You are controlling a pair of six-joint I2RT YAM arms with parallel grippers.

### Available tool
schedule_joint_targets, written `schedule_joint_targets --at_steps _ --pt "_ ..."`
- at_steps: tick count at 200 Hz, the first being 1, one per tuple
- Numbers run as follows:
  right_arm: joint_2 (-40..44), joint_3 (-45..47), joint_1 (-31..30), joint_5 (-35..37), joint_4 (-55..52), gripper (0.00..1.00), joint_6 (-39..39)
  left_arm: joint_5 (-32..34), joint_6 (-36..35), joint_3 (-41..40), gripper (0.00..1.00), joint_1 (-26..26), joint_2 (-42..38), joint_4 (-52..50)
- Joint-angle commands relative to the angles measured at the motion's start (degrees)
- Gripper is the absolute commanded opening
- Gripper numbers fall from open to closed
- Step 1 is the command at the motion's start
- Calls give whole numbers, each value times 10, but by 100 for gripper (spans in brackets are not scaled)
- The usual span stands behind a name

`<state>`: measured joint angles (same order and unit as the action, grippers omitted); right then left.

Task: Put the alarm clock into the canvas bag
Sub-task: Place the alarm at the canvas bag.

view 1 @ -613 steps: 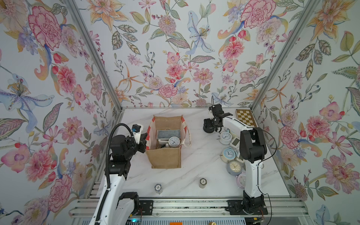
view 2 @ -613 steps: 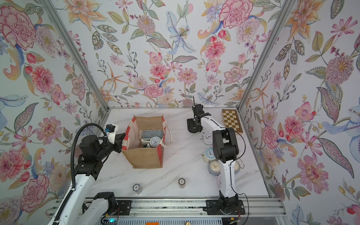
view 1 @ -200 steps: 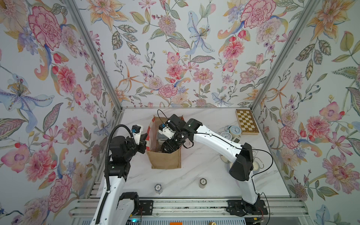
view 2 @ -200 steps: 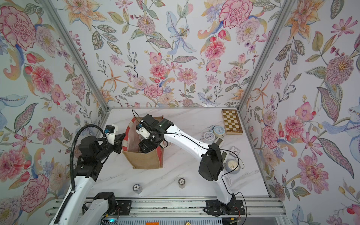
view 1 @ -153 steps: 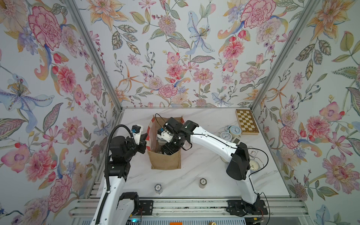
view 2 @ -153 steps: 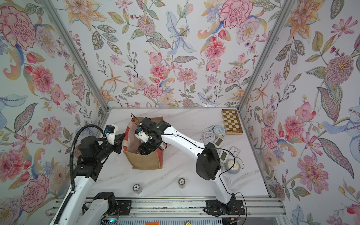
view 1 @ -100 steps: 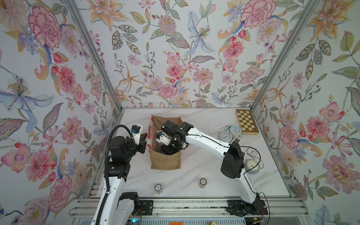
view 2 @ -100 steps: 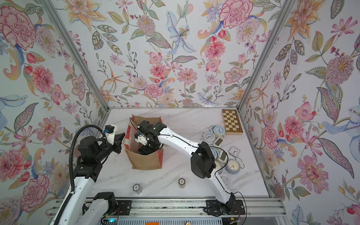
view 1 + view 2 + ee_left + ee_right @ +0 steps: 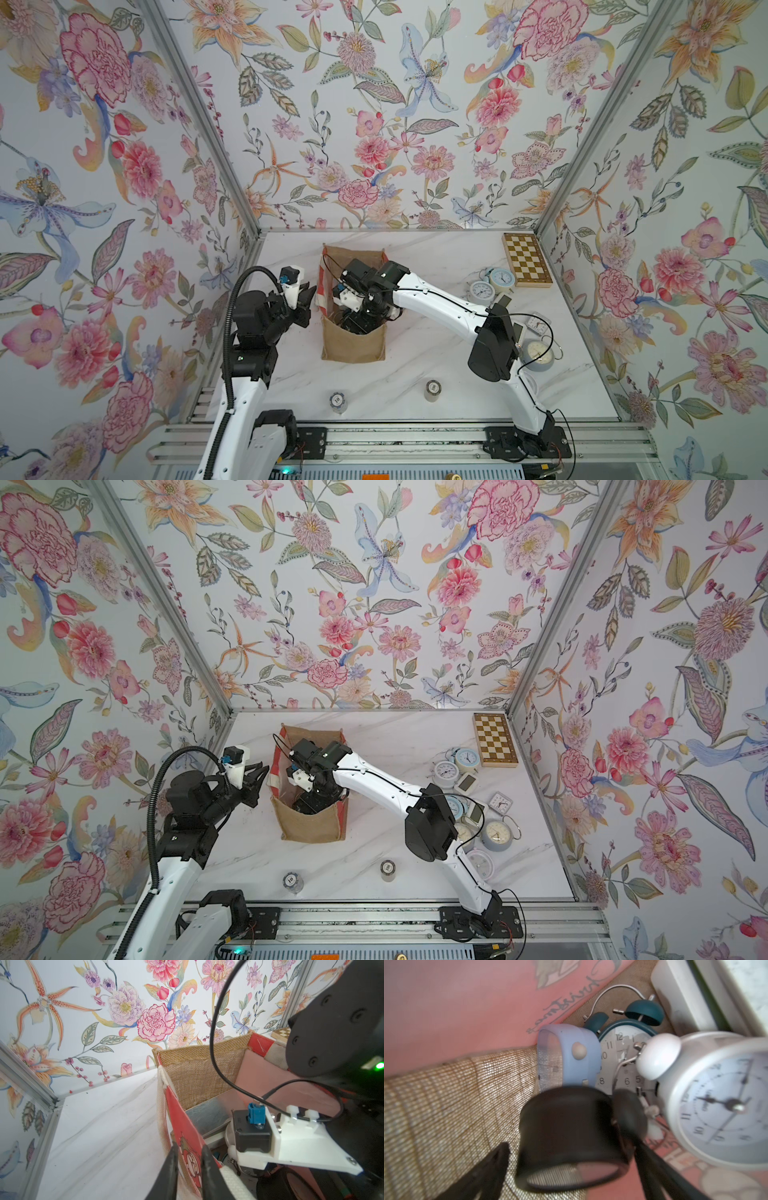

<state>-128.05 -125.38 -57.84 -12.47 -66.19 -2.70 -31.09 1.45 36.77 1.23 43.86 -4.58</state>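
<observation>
In the burlap canvas bag (image 9: 353,349), the right gripper (image 9: 572,1145) gapes around a round black alarm clock (image 9: 571,1126), hemmed by a teal twin-bell clock (image 9: 618,1059). The left gripper (image 9: 189,1145) is slightly open just outside the red rim (image 9: 176,1109), holding nothing.

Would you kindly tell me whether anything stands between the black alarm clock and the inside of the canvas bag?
Nothing visible does: the black alarm clock is inside the canvas bag, within the open right gripper, beside a light-blue clock, a teal twin-bell clock and a white clock.
</observation>
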Motion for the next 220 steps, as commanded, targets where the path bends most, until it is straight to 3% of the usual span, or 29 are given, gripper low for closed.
schedule_joint_targets --at_steps 1,56,138,173,220 --pt "35 -15 -2 12 -27 99 1 7 11 6 31 3 5 12" --pt "91 -29 6 41 -27 99 -5 38 31 100 44 3 77 -50" --pt "155 -6 26 110 -8 99 -22 1 38 222 50 4 249 -78" --pt "199 41 41 139 14 99 -34 -43 26 226 50 3 282 -65" --pt "294 148 84 167 76 99 -65 -39 7 199 37 3 291 -52"
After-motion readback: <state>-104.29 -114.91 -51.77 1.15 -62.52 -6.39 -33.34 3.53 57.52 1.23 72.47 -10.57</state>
